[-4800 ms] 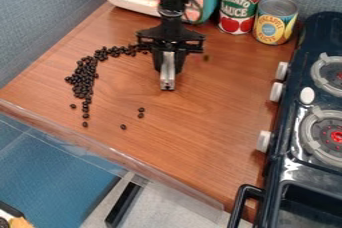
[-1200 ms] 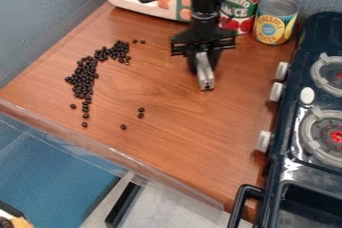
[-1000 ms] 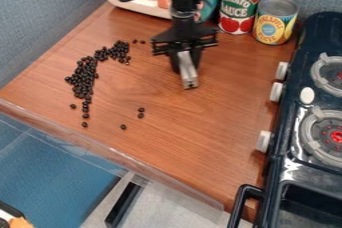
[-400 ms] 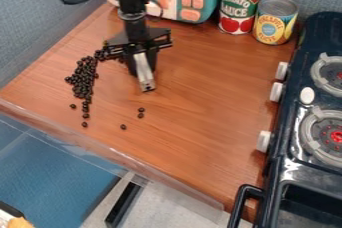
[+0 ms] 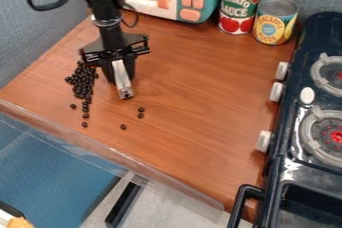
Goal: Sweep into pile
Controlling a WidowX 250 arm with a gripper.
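Gathering stage, seemingly — claw beside the bean heap, grip impossible to tell — next, probably, to nudge the strays low and gently inward.

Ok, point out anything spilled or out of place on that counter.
Black beans lie loose on the wooden counter, a few apart from the main cluster, as if spilled, though the sweeping task likely explains them. The red can and yellow can stand upright.

Single fixed view, slanting down over wooden counter
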